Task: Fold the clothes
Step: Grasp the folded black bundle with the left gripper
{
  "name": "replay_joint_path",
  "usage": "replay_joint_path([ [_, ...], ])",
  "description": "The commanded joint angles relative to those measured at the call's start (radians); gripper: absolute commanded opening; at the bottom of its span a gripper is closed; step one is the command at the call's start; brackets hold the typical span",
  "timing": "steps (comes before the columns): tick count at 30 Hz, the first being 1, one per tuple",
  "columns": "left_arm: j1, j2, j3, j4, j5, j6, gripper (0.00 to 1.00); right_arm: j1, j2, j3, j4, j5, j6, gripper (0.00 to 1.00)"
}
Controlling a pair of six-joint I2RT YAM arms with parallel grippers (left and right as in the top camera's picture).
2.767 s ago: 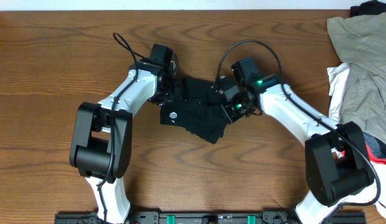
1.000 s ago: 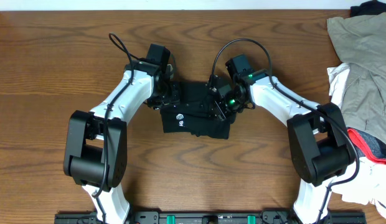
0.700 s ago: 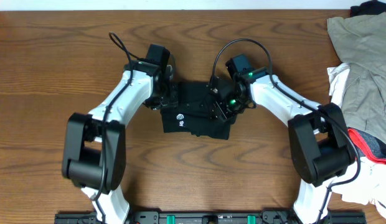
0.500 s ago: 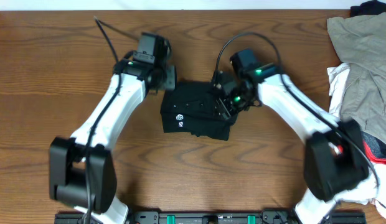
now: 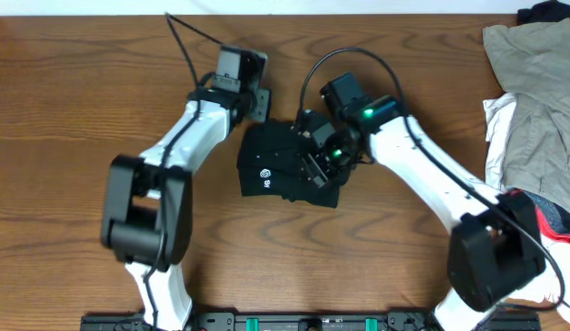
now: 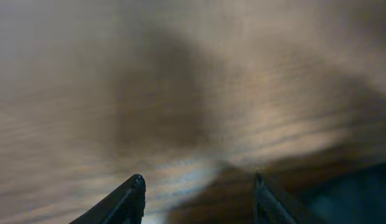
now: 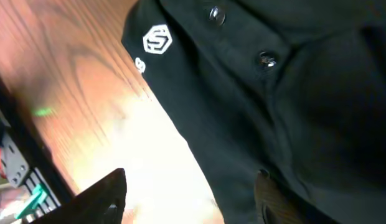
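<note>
Two arms are seen over one brown wooden surface [image 5: 74, 101] in the overhead view.

Left of centre, in the upper part of that frame, the left gripper [image 5: 256, 99] is held above bare wood, near the upper left corner of the clothes [image 5: 280, 161] but apart from them. In the left wrist view, this gripper [image 6: 198, 186] is shown released: its two fingertips [image 6: 134, 196] are spread and nothing lies between them. Blurred wood is seen beneath, and a dark patch fills the lower right corner.

At the centre of the overhead frame, the clothes are laid as one black garment, folded into a compact, roughly rectangular bundle flat on the surface. One white hexagon logo [image 5: 264, 174] is visible near its lower left edge.

Just right of centre, the right gripper [image 5: 313, 156] is placed over the right half of the bundle. In the right wrist view, this gripper [image 7: 190, 186] is also shown released. One finger is seen over wood at the lower left and the other over black fabric at the lower right, with no cloth pinched between them. Whether a finger touches the cloth cannot be told. The logo [image 7: 157, 40] and two snap buttons [image 7: 214, 14] are seen in the upper part of that view.

At the far right edge of the overhead frame, a pile is made up of one beige-khaki garment [image 5: 533, 83], one white cloth [image 5: 498, 119], one red-and-white item [image 5: 547, 222] and one dark piece [image 5: 547, 11] in the upper corner.
</note>
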Motion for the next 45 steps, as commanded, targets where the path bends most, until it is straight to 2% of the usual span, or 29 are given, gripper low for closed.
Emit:
replay_joint_path([
  [1, 0.004, 0.05, 0.0, -0.037, 0.045, 0.001, 0.56, 0.014, 0.055, -0.006, 0.012, 0.039, 0.004, 0.65],
  [10, 0.004, 0.088, 0.0, -0.307, 0.045, -0.002, 0.55, -0.011, 0.232, -0.006, 0.093, 0.138, 0.011, 0.67],
  [14, 0.004, 0.088, 0.0, -0.47, 0.046, -0.011, 0.43, -0.035, 0.272, -0.006, 0.158, 0.201, 0.011, 0.7],
  [16, 0.004, 0.088, 0.0, -0.555, 0.046, -0.069, 0.38, -0.049, 0.272, -0.005, 0.203, 0.237, 0.011, 0.74],
  [19, -0.001, 0.088, 0.0, -0.649, 0.058, -0.141, 0.36, -0.068, 0.266, 0.011, 0.266, 0.247, 0.011, 0.84],
  [23, -0.003, 0.088, 0.0, -0.686, 0.099, -0.141, 0.29, -0.085, 0.264, 0.08, 0.271, 0.237, 0.01, 0.88],
  [26, 0.0, 0.078, 0.002, -0.685, 0.098, -0.14, 0.22, -0.086, 0.264, 0.15, 0.192, 0.229, 0.005, 0.88],
  [33, 0.046, -0.063, 0.016, -0.639, 0.098, -0.137, 0.23, -0.085, 0.213, 0.282, -0.022, 0.232, -0.017, 0.9],
  [36, 0.061, -0.133, 0.016, -0.55, 0.098, -0.137, 0.32, -0.085, 0.154, 0.306, -0.056, 0.232, -0.017, 0.92],
  [37, 0.064, -0.153, 0.016, -0.508, 0.098, -0.137, 0.43, -0.085, 0.129, 0.306, -0.06, 0.231, -0.019, 0.93],
  [40, 0.065, -0.173, 0.016, -0.407, 0.108, -0.134, 0.64, -0.084, 0.075, 0.306, -0.087, 0.229, -0.033, 0.94],
  [42, 0.065, -0.163, 0.016, -0.363, 0.218, -0.063, 0.8, -0.084, 0.055, 0.306, -0.113, 0.229, -0.039, 0.94],
  [44, 0.065, -0.135, 0.016, -0.346, 0.357, 0.008, 0.88, -0.084, 0.049, 0.306, -0.138, 0.229, -0.039, 0.94],
  [45, 0.065, -0.119, 0.016, -0.344, 0.373, 0.011, 0.9, -0.084, 0.049, 0.306, -0.148, 0.229, -0.039, 0.93],
])
